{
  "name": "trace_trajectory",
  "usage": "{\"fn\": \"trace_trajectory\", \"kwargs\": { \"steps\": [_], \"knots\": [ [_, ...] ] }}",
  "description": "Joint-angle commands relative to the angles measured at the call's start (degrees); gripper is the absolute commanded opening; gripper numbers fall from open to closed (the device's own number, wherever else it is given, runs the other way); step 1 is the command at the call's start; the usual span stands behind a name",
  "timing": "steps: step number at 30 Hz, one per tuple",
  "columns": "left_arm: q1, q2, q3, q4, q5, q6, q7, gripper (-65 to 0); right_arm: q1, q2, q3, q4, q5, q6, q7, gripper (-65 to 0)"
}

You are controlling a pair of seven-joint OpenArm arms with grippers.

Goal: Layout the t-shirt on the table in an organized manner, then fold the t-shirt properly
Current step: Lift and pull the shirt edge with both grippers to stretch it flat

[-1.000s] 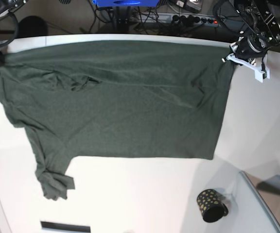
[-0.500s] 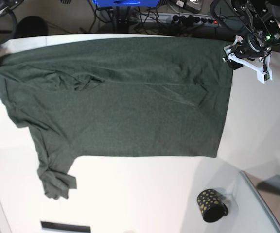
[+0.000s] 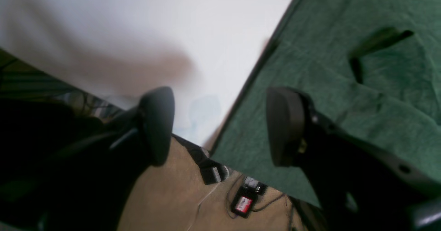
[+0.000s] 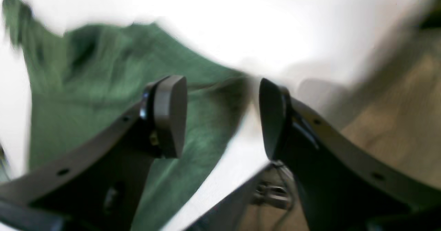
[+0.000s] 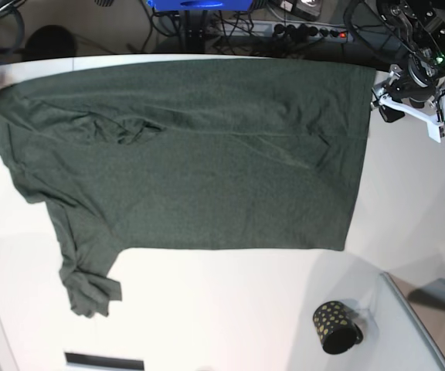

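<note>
**mod_bench:** Both arms have let go and backed off since a second ago. Back then each one was pinching a far corner of the t-shirt (image 5: 184, 154); now the left gripper (image 5: 390, 108) sits just off the shirt's corner at the table (image 5: 408, 201) edge. From the base view the shirt is folded over along the far edge, body mostly smooth, one sleeve bunched at the near left and a wrinkle near the collar. Black cup with gold dots (image 5: 336, 327) is well clear, near right.

**foldbot22:** And the wrist cams?

**mod_bench:** Left wrist: left gripper (image 3: 220, 127) has its jaws wide apart, nothing between them, just bare table (image 3: 137, 27) and the straight edge of the t-shirt (image 3: 344, 86) beside one pad. Right wrist: right gripper (image 4: 222, 117) also apart and empty, with the t-shirt (image 4: 103, 86) lying under and beside it. That frame's blurry, so I can't say if a pad brushes the cloth.

**foldbot22:** So progress?

**mod_bench:** I'd say layout is nearly done; that crumpled sleeve wants flattening. The far side has been folded over onto the body, so the rest of the folding part is left.
</note>
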Motion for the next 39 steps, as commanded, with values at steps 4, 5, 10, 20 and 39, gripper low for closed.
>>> {"fn": "trace_trajectory", "kwargs": {
  "steps": [4, 5, 10, 20, 39],
  "knots": [
    [0.34, 0.38, -0.05, 0.8, -4.56, -0.26, -2.97, -51.0, -0.94, 2.43, -10.3, 2.05, -0.4, 7.48, 0.8, -58.5],
    [0.43, 0.38, -0.05, 0.8, -4.91, -0.26, -4.11, -59.7, -0.76, 2.25, -11.97, 1.88, -1.81, 7.48, 1.33, -64.2],
    [0.43, 0.2, -0.05, 0.72, -4.83, -0.26, -5.52, -65.0, -0.59, 0.05, -13.46, 1.44, -10.43, 5.55, 7.48, -61.5],
    [-0.01, -0.76, -0.13, -3.33, -4.83, -0.26, -5.78, -65.0, -1.11, -0.03, -13.2, 1.17, -13.15, 1.42, 8.27, -61.7],
    [-0.01, -2.43, -0.22, -3.33, -4.83, -0.26, -5.78, -65.0, -5.16, 1.02, -12.41, -3.05, -13.15, 0.71, 8.62, -63.5]
  ]
}}
